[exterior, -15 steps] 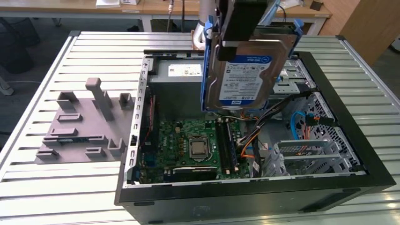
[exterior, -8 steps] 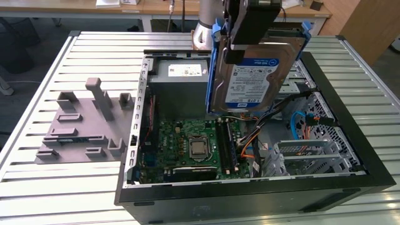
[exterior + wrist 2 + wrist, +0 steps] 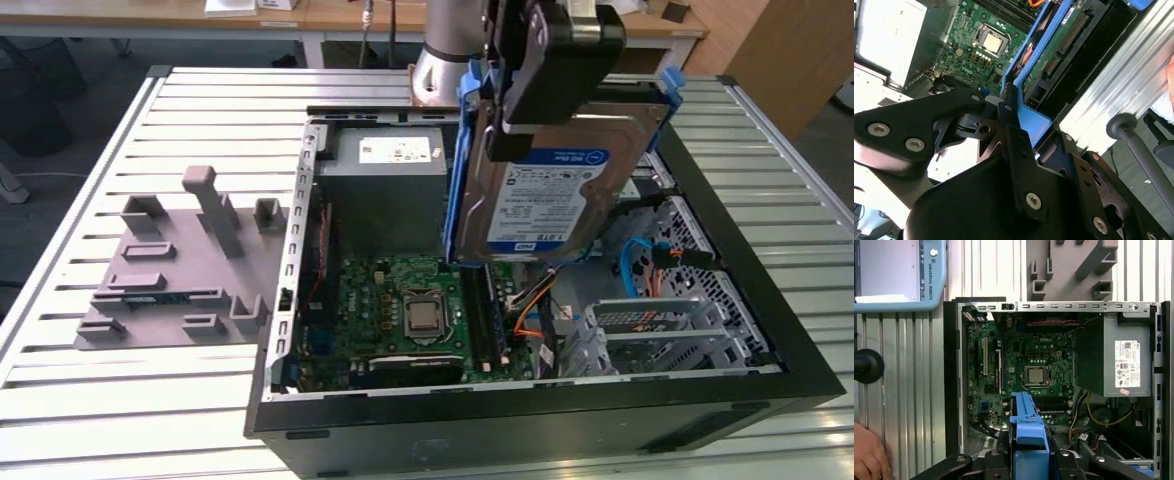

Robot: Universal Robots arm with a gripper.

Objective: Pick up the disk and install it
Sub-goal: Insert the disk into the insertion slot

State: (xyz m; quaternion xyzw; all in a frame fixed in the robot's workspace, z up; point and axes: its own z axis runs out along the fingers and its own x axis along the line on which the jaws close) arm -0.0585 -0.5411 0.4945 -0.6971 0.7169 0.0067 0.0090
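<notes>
The disk (image 3: 561, 195) hangs on edge above the open computer case (image 3: 534, 400), its blue-and-white label facing the exterior camera and its blue plastic frame (image 3: 467, 150) showing along the sides. My gripper (image 3: 527, 130) is shut on the disk from above, black fingers clamping its upper end. In the second wrist view the fingers (image 3: 1006, 107) pinch the blue frame (image 3: 1031, 120), and the disk is seen nearly edge-on. The first wrist view looks straight down past the blue frame (image 3: 1026, 422) onto the motherboard (image 3: 1024, 365).
Inside the case sit the motherboard (image 3: 407, 310), a grey power supply box with a white sticker (image 3: 387, 185) and a metal drive bay (image 3: 667, 330) at the exterior view's right. A grey fixture plate (image 3: 174, 260) lies on the slatted table. A hand (image 3: 869, 455) rests beside the case.
</notes>
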